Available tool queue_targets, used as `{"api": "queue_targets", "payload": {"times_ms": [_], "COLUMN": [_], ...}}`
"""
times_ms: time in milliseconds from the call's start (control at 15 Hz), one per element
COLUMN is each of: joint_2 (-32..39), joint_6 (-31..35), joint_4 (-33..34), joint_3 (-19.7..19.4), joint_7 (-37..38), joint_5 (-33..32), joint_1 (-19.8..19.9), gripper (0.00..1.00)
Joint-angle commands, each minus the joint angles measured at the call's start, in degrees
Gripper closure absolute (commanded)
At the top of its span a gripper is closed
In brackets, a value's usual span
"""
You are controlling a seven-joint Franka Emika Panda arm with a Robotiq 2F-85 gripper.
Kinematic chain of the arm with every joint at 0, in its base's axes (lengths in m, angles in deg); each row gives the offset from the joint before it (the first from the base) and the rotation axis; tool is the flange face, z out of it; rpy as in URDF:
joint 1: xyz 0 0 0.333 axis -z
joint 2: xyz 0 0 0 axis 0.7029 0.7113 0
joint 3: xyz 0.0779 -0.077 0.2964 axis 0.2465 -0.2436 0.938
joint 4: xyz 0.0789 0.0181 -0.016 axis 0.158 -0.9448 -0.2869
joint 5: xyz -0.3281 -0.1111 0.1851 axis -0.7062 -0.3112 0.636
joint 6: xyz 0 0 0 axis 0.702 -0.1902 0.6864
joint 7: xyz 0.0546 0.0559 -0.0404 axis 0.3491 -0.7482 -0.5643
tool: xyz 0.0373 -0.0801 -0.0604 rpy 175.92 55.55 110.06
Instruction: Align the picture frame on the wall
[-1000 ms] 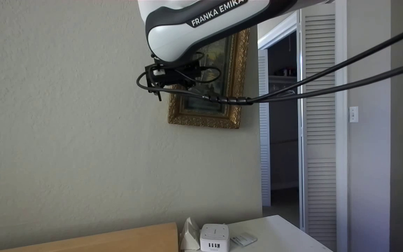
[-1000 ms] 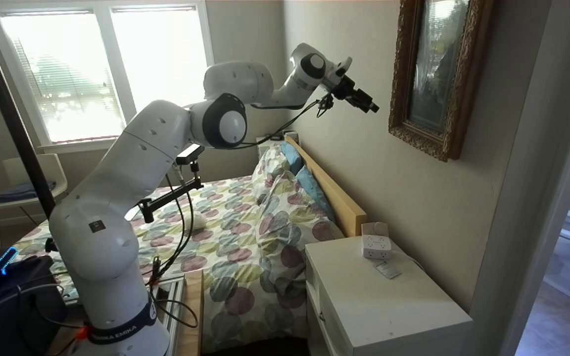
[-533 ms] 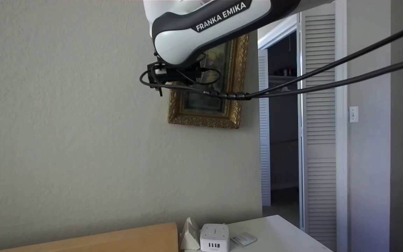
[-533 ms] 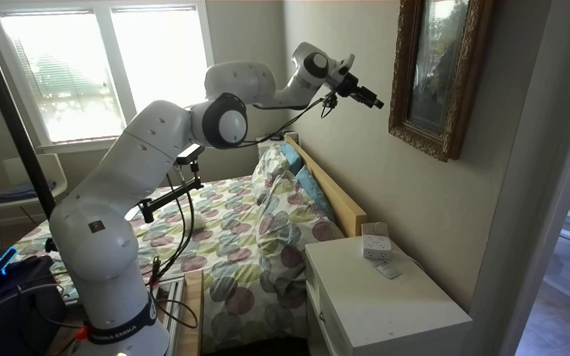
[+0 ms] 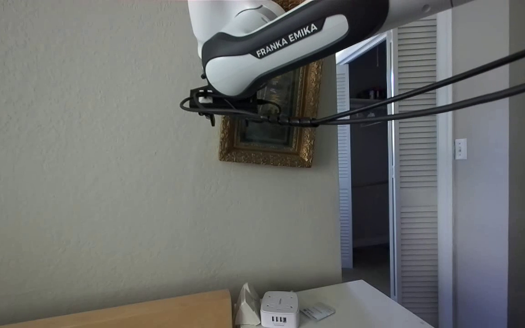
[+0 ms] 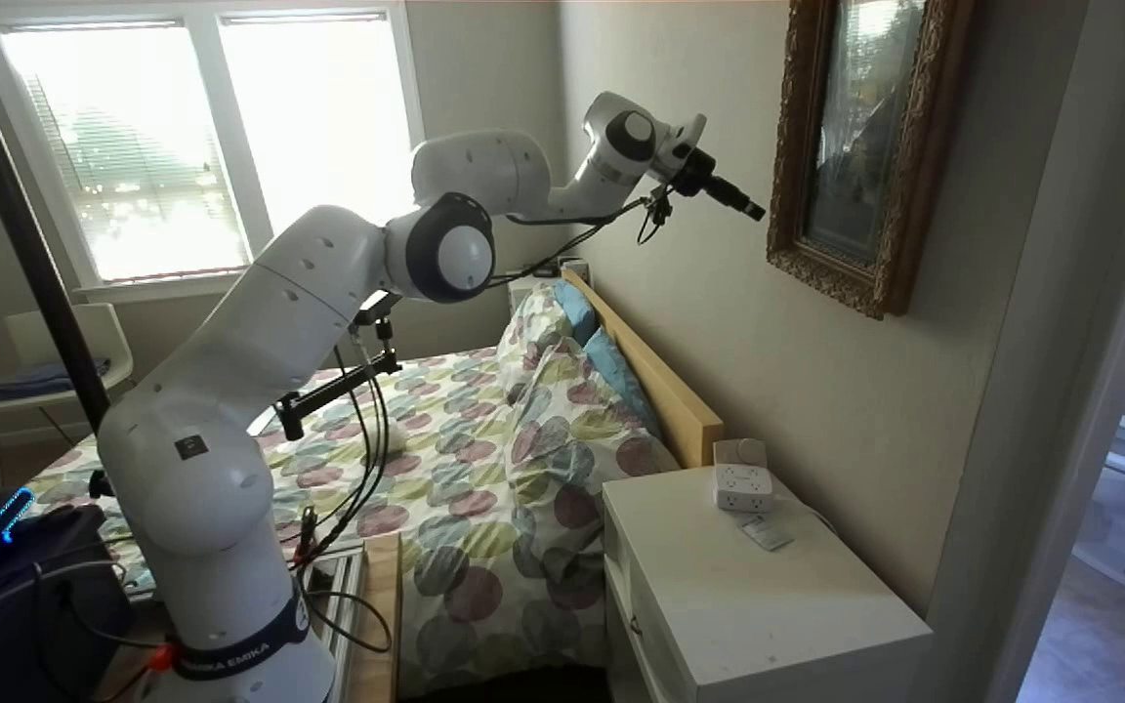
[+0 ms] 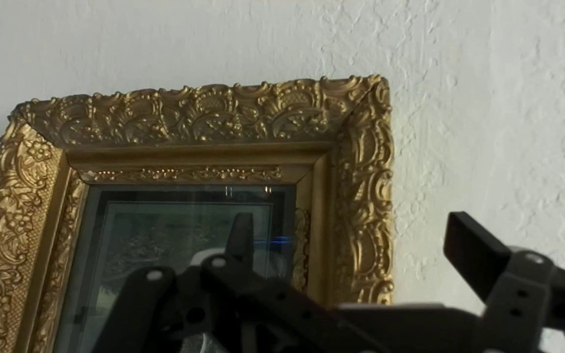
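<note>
2 texts are legible: "FRANKA EMIKA" on the arm [image 5: 285, 48], "EMIKA" on its base band [image 6: 242, 652].

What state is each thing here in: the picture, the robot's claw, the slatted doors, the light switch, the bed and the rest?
Picture frame: hanging on the wall, looks tilted in an exterior view.
Gripper: open, fingers apart.
Louvered doors: standing open.
Light switch: too small to tell on or off.
Window blind: looks lowered, though glare hides parts.
Bed: covered in spotted bedding.
Power cube: upright on the white nightstand.
</note>
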Motion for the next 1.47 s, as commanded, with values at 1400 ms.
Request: {"api": "queue_targets", "payload": {"times_ms": [1400], "joint_2": [8.74], "joint_6": [0.16], "joint_4": [10.20], "joint_3": [-9.08], "joint_7": [15.04], "joint_5": [-0.86], "joint_1": [-2.34], "gripper": [0.00]}}
